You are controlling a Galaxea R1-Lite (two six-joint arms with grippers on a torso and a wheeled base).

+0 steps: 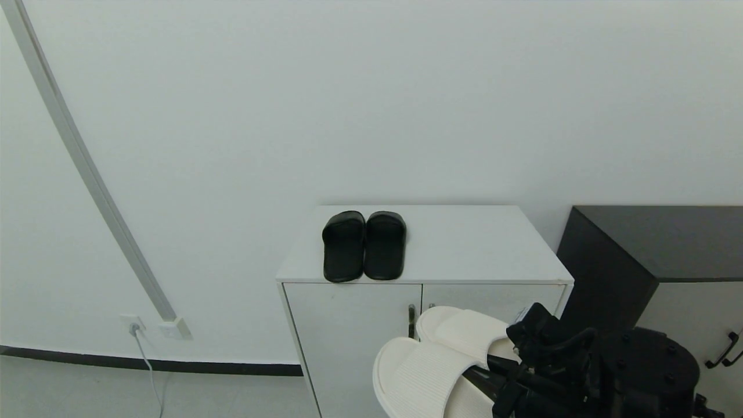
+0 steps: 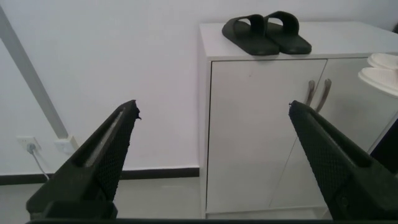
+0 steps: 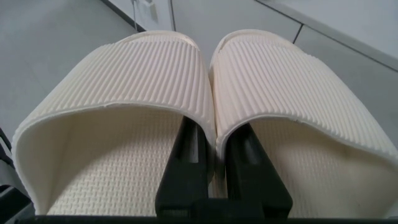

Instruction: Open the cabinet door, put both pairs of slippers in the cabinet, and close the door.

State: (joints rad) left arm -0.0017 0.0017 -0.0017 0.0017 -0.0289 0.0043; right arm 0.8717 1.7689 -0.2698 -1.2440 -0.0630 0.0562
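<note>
Plain white wall (image 1: pixel 371 104) is filling the background, with a grey floor (image 1: pixel 75 392) running along below it and a pale trunking strip (image 1: pixel 87 168) slanting down the wall to a socket (image 1: pixel 132 323) where a white cable (image 1: pixel 150 371) is hanging. Against the wall, a white cabinet (image 1: pixel 476 244) is standing with both of its doors (image 1: pixel 348 342) sitting closed, and a darker cabinet (image 1: pixel 638 249) is standing just beside it on the robot's right. Low in front of the white cabinet's doors, the white slippers (image 1: pixel 441 360) are being held side by side off the floor, toes pointing toward the cabinet. The black slippers (image 1: pixel 364 245) are lying as a touching pair on the left part of the white cabinet's top, near its front edge. The right gripper (image 3: pixel 216 155) is clamping the white slippers: its jaws are reaching in under the straps, one in each slipper, and are pressing the two adjoining inner sides together. The left gripper (image 2: pixel 212 107) is hanging well in front of the white cabinet with its jaws spread wide and gripping nothing. Two slim vertical handles (image 1: pixel 411 321) are sitting where the doors meet, partly covered by the white slippers.
</note>
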